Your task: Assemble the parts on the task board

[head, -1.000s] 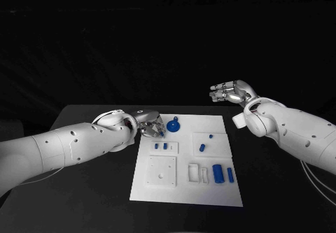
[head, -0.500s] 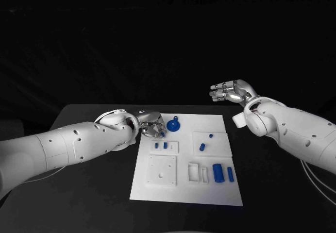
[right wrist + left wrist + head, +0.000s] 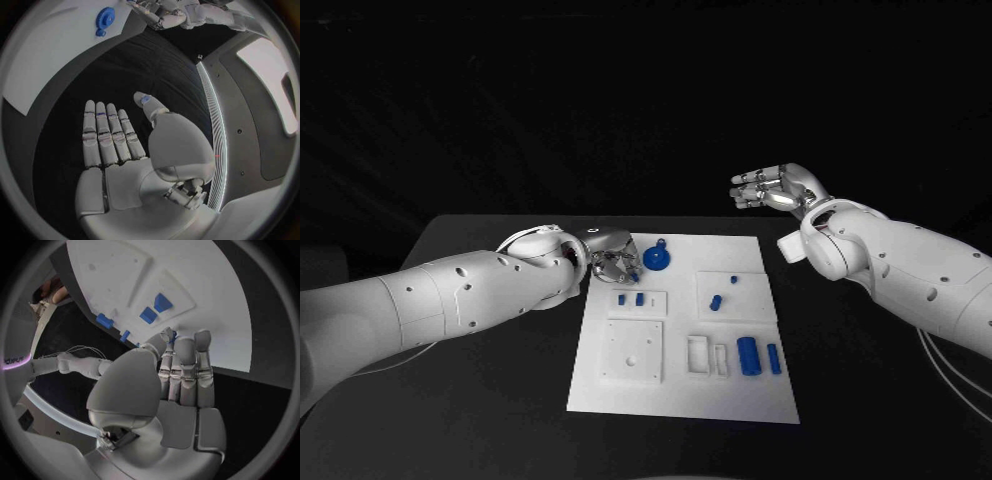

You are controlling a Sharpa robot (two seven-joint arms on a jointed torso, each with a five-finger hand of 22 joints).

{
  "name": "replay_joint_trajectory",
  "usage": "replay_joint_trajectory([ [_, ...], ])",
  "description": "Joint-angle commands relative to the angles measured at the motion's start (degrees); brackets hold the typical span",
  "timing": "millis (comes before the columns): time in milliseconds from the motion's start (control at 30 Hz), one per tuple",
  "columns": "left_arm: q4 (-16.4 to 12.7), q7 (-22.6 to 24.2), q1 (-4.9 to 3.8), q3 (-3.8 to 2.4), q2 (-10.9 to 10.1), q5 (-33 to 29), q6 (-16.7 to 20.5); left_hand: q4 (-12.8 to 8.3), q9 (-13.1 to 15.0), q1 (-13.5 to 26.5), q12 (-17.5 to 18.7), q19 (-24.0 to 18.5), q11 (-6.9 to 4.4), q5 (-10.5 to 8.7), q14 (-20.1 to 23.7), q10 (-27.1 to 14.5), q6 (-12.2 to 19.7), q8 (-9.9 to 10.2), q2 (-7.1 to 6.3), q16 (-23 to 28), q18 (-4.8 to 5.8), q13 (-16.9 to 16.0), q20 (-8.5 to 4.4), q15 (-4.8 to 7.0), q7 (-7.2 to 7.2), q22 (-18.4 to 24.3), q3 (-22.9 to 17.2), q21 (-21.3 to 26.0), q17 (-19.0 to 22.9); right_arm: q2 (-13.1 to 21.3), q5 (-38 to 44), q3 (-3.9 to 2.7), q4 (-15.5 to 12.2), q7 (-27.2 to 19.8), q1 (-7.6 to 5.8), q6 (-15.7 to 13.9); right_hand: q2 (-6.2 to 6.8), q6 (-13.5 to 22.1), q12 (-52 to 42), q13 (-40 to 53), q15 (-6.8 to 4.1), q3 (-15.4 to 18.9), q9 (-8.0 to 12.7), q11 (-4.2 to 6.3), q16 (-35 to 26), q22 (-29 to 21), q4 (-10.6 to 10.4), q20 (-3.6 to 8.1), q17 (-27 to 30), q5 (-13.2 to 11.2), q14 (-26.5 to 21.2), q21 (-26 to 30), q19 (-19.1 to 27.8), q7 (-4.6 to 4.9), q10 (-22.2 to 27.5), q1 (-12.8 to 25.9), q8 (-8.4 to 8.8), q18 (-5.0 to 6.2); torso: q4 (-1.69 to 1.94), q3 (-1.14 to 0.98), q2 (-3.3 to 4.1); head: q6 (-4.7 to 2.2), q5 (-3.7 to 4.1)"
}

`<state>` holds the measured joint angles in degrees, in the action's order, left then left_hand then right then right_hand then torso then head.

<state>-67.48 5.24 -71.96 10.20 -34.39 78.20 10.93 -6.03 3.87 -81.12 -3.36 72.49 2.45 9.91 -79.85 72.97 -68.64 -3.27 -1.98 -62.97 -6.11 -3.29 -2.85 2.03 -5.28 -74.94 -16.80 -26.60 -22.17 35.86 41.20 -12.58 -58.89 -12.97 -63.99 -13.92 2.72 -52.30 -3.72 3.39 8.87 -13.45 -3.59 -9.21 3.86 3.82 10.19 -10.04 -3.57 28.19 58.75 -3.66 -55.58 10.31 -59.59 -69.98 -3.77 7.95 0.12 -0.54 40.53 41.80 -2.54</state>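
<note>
The left hand (image 3: 610,262) hangs low over the far left corner of the task board (image 3: 687,400), its fingers (image 3: 185,360) drawn together on a small blue part (image 3: 172,335), likely to seat it nearby. The blue disc (image 3: 656,260) lies just right. The right hand (image 3: 772,189) hovers raised beyond the board's far right corner, fingers apart, holding nothing.

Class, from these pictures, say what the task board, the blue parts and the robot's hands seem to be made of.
Task board: probably matt white plastic, with moulded raised blocks and recesses. Blue parts, e.g. the round part: likely plastic, uniform colour, little gloss. Left hand and right hand: silvery with bright highlights, metal or metallic-coated plastic; the look leaves that open.
</note>
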Motion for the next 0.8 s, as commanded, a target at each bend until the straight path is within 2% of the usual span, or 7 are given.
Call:
replay_joint_trajectory([
  [33,0.13,-0.1,0.06,0.0,0.16,0.69,-1.13,-0.01,0.04,-0.12,0.04,-0.51,0.21,-0.27,-0.19,-0.14,0.12,-0.33,-0.26,0.29,-0.77,-0.08,0.01,0.03,-0.12,-1.12,-0.37,-0.25,0.07,-0.04,0.44,-0.02,-0.04,-0.58,0.01,0.83,-0.28,0.01,0.18,-0.08,0.03,0.13,0.07,0.03,-0.33,-0.08,0.16,-0.12,0.08,0.3,-0.12,-0.35,0.29,-0.09,0.14,-0.18,0.33,0.09,0.03,-0.01,-0.01,0.07,0.06],
  [800,0.76,-0.18,0.3,0.13,0.81,0.97,-1.68,-0.05,0.05,-0.11,0.03,-0.63,0.2,-0.32,-0.17,-0.11,0.11,-0.33,-0.18,0.38,-0.76,-0.09,-0.02,0.05,-0.14,-1.12,-0.42,-0.41,0.06,-0.1,0.44,-0.02,-0.04,-0.6,0.01,0.91,-0.28,-0.01,0.17,-0.08,0.04,0.09,0.07,0.04,-0.33,-0.08,0.16,-0.12,0.09,0.31,-0.13,-0.34,0.32,-0.09,0.13,-0.16,0.33,0.07,-0.02,0.0,-0.02,0.07,-0.1],
])
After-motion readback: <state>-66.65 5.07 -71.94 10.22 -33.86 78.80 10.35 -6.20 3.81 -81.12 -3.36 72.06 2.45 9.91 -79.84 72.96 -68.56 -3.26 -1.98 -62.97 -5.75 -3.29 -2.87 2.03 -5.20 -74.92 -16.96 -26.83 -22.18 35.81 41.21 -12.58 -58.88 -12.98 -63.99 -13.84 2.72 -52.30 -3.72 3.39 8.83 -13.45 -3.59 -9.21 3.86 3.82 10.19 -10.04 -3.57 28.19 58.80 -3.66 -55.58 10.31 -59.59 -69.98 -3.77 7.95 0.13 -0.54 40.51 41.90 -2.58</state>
